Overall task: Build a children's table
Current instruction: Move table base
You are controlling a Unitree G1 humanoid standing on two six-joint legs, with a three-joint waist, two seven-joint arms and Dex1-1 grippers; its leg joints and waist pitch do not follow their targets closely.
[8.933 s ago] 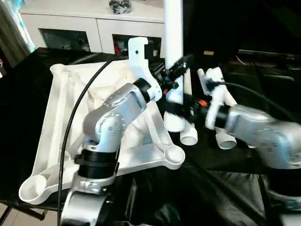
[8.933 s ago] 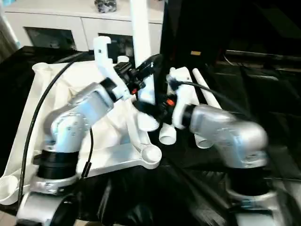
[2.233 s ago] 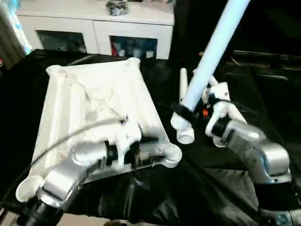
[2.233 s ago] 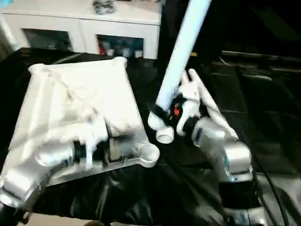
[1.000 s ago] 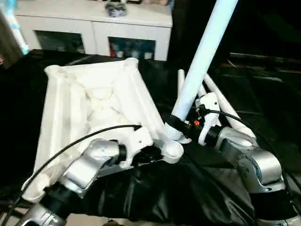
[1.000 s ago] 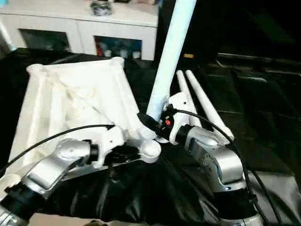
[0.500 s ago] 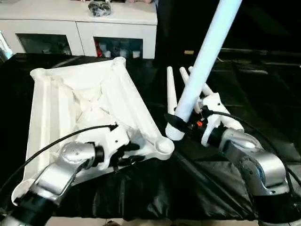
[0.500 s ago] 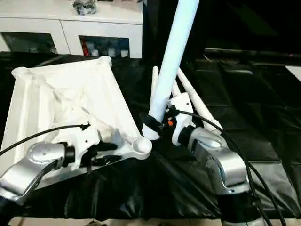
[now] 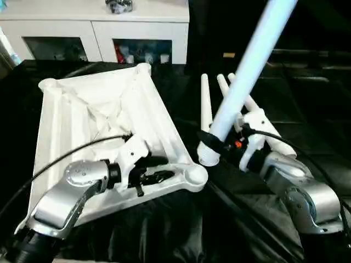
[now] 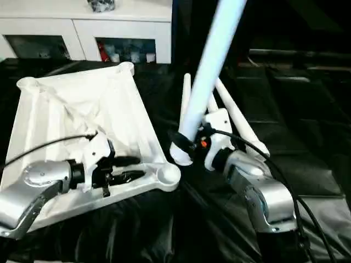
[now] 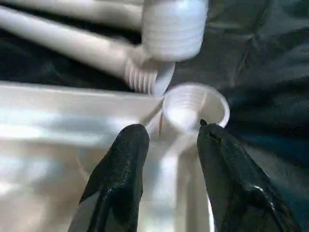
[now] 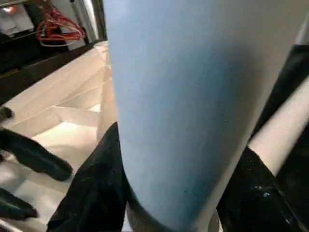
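The children's table top [image 9: 71, 120] lies upside down on black cloth, ribs up. My left gripper [image 9: 162, 169] stands open on its near edge, fingers either side of the rib that runs to the near right corner socket [image 9: 192, 176]. In the left wrist view the gripper [image 11: 166, 135] frames that socket [image 11: 195, 108]. My right gripper [image 9: 208, 141] is shut on a long white leg [image 9: 247, 60], which tilts up and to the right. The leg's threaded end [image 11: 174, 29] hangs just right of the socket, apart from it.
Three more white legs [image 9: 205, 107] lie side by side on the cloth behind my right arm. A white cabinet with glass doors [image 9: 98, 27] stands at the back. Black cloth [image 9: 181, 230] covers the table in front.
My left gripper's fingers have spread apart beside the corner socket. The held leg's lower end has drifted slightly right of the socket. The camera has shifted.
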